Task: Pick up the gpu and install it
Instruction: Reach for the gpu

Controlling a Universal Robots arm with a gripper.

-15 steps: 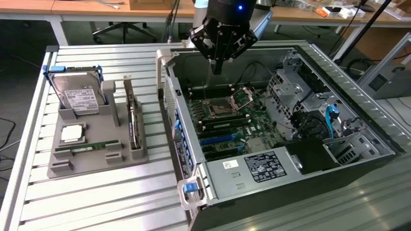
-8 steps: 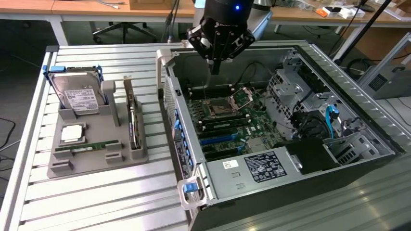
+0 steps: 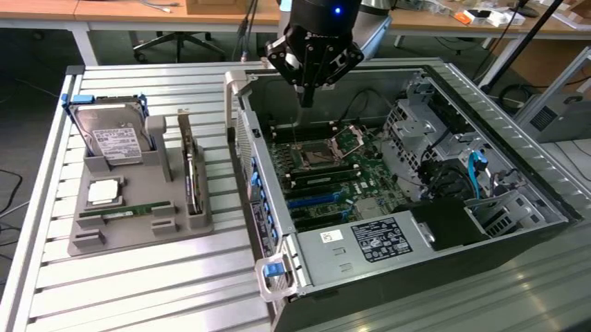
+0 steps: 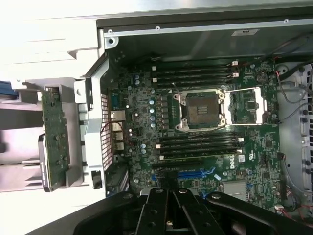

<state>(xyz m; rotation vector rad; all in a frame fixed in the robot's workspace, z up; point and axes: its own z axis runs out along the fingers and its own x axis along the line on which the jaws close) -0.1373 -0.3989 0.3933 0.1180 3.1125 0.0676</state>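
Table: nearest you, the slatted metal table (image 3: 138, 290) carries everything.
Tray: a grey tray (image 3: 129, 238) sits at the exterior view's left of the case, with a slim memory stick (image 3: 124, 209) lying flat along its near part.
Gpu: the gpu (image 3: 191, 166) stands on edge in the tray, on the side toward the case, well apart from the claw.
Hard drive: the hard drive (image 3: 113, 135) is propped upright at the tray's far end.
Case: the open computer case (image 3: 242, 131) lies on its side, showing you the green motherboard (image 3: 351, 176) and its bare processor socket (image 3: 319, 152).
Gripper: the gripper (image 3: 306, 97) hangs over the motherboard's far part, fingers pinched together, holding nothing.
Background: wooden desks (image 3: 120, 10).
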